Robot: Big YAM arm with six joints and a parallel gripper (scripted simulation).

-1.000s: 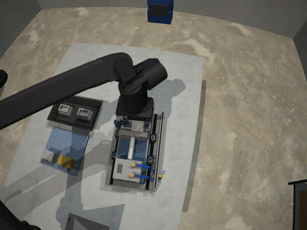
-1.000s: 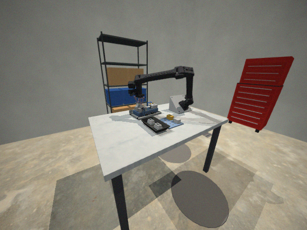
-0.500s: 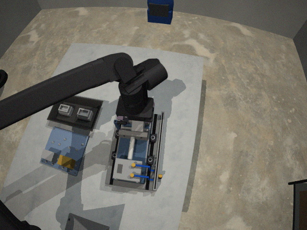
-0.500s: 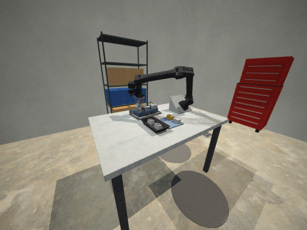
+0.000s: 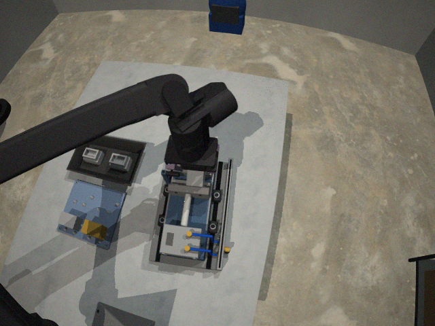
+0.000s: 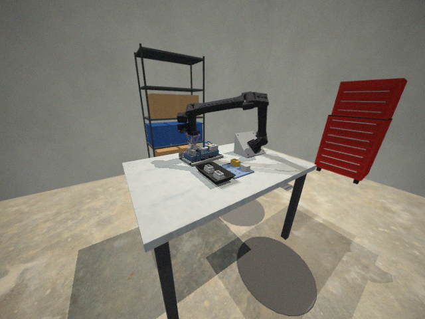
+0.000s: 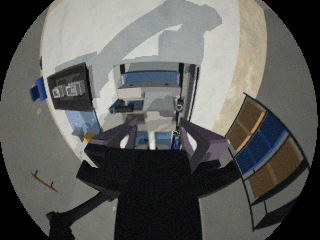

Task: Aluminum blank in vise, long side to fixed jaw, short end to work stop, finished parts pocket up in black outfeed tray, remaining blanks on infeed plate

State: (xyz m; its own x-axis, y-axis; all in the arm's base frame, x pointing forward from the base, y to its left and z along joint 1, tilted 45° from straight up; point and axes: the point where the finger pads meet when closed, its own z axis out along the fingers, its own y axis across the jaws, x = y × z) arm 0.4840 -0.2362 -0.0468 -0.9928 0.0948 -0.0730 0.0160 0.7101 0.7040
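My gripper (image 5: 192, 171) (image 6: 192, 143) (image 7: 158, 121) is open and empty, pointing down over the vise. A gray blank (image 5: 194, 178) (image 7: 159, 101) lies between the vise jaws, beyond the fingertips in the wrist view; its contact with the fixed jaw and work stop cannot be made out. Two finished parts (image 5: 121, 163) (image 6: 208, 169) (image 7: 74, 89) lie pocket up in the black outfeed tray (image 5: 101, 177). On the blue infeed plate (image 5: 82, 191) (image 6: 236, 171) (image 7: 82, 117), a gray blank (image 5: 67, 220) (image 6: 244, 167) and a brass blank (image 5: 94, 229) (image 6: 235, 162) lie side by side near one edge.
The vise's moving jaw (image 5: 188, 189) is joined by a rod to the hosed block (image 5: 181, 242), which carries blue hoses with yellow ends. A long rail (image 5: 223, 212) runs along the vise's right side. The tray and plate stand left of the vise. A gray angled bracket (image 6: 244, 144) stands by the arm's base.
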